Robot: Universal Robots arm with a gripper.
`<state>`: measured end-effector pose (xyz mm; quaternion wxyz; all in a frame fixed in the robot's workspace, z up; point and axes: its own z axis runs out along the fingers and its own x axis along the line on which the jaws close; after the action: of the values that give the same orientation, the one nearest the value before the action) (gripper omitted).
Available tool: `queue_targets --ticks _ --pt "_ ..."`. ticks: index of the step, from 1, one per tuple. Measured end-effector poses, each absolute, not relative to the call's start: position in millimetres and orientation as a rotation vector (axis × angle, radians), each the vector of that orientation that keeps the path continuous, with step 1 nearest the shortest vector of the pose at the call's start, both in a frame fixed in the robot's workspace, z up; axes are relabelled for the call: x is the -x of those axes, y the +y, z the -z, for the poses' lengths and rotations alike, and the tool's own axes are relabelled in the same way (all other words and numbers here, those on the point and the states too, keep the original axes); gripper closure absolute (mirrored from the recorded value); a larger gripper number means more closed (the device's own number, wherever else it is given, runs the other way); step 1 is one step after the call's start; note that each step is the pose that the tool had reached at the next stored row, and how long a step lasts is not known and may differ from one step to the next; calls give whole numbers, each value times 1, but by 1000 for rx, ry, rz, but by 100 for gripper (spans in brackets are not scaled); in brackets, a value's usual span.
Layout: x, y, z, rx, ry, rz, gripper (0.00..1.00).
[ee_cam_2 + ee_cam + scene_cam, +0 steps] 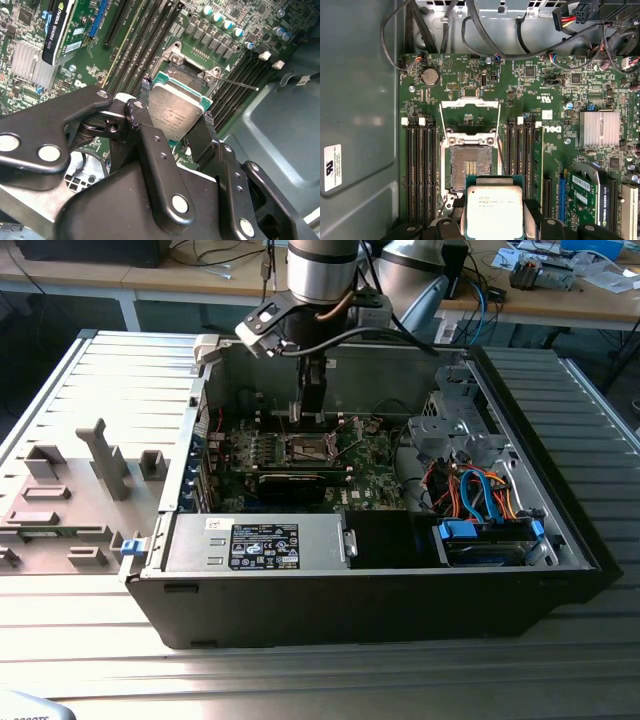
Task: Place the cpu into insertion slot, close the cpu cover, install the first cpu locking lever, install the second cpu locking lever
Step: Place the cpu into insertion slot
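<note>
You have lines of print on the cpu [494, 212] top, just beside the socket [470, 167], too small to make out. White maker's lettering marks the graphics card [590, 194] near the socket. A white sticker [332, 167] on the case wall [360, 100], well apart from the socket, is unreadable.

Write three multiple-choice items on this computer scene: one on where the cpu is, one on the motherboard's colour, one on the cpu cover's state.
1. Where is the cpu?
A. seated in the socket
B. between the gripper's fingers
C. lying flat on the motherboard

2. What colour is the motherboard?
A. red
B. green
C. white

3. How is the cpu cover?
A. swung open
B. shut over the socket
C. clamped in the gripper

Answers:
1 B: the fingers clamp its edges in both wrist views.
2 B: the board is green in every view.
3 A: the frame lies back from the bare socket in the first wrist view.
</note>
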<state>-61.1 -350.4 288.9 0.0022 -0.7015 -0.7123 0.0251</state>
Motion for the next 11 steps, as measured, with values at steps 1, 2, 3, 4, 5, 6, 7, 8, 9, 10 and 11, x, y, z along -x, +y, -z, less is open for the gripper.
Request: queue_targets --ticks 1,2,3,4,5,6,7,8,9,10,11 --pt "61 -350 -289 2201 -2235 -79 45" --pt "61 -350 -289 2201 -2235 -79 45" --pt "62 -350 -289 2201 -2235 -79 45" --pt "62 -350 -289 2201 -2235 -79 45" --pt "62 -350 -289 2201 -2235 -79 45" --pt "62 -350 -289 2201 -2235 -79 45" --pt "62 -350 -289 2201 -2235 -79 45" --pt "62 -350 -288 2201 -2235 -79 45" --pt "62 -350 -288 2201 -2235 -79 45" --pt "62 -350 -288 2201 -2235 -79 45" --pt "63 -350 -288 2201 -2235 -79 45"
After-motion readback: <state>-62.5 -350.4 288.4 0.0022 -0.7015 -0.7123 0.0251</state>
